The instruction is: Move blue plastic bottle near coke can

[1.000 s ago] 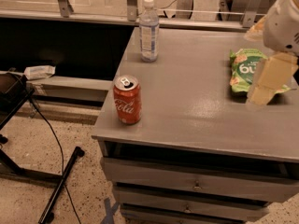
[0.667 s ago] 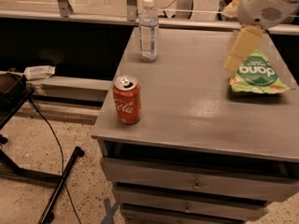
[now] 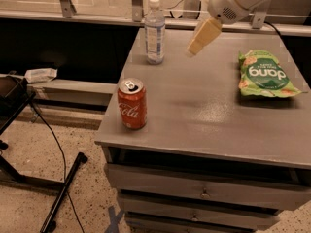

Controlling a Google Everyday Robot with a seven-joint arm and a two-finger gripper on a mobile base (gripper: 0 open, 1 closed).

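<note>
Swung left from beside the green Dang snack bag (image 3: 265, 75), the robot's gripper (image 3: 197, 43) now hangs above the rear of the grey drawer cabinet (image 3: 204, 115), near the right of the blue plastic bottle (image 3: 154, 30), which stands upright at the back left corner, well apart from the coke can (image 3: 132, 104) at the front left edge. Seen as one cream wedge, the gripper cannot be judged open or closed; its white arm (image 3: 233, 1) is cut off by the top edge.
</note>
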